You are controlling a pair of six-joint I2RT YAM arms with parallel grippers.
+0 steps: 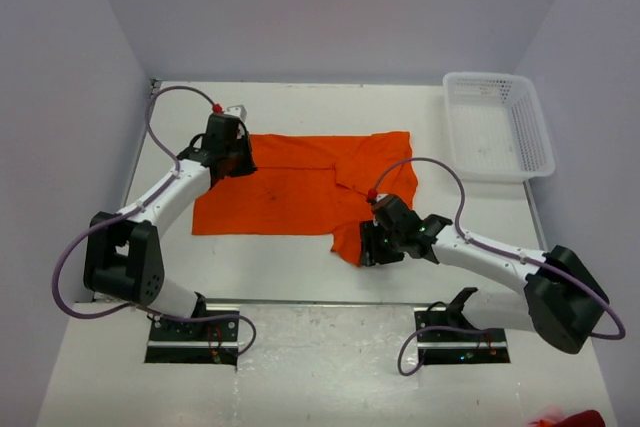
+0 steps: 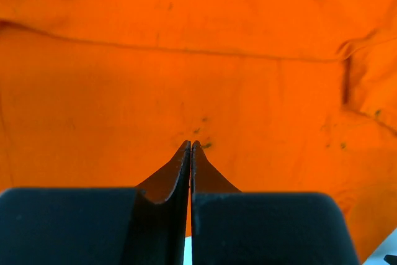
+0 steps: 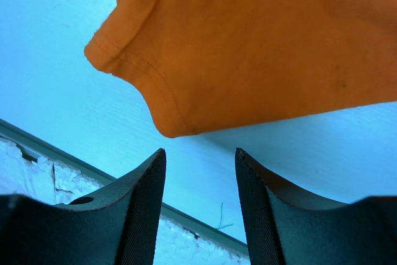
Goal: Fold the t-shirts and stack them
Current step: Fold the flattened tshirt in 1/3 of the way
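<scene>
Lying with its long axis left to right across the middle of the desk (image 1: 300,277), the shirt (image 1: 290,192) is spread mostly flat. Its right end is rumpled, and one lobe droops toward the near edge. By my judgement the coming move turns on that lobe. It sits just ahead of the right hand (image 3: 200,153), whose fingers stand apart with nothing between them. In the right wrist view a rounded hem corner points back at the gap, a little to its left. The corner lies flat on the desk and touches neither finger. The right arm reaches in low from the near right, its wrist bent so the hand faces the cloth's near-right corner.

The left hand (image 1: 228,147) is at the opposite corner, far left, over the shirt's edge. Its fingers are pressed together. The left wrist view shows their tips meeting above orange cloth, and I cannot tell whether a thin layer is caught between them. The left arm stretches forward from its base, forearm angled toward the far side.

Each hand thus has its own diagonal corner, and the right one is nearer the loose lobe. A short advance, probably shaded slightly left, should bring the hem corner between the fingers. The basket (image 1: 538,123) stands well apart at the far right. Folding looks already under way.
</scene>
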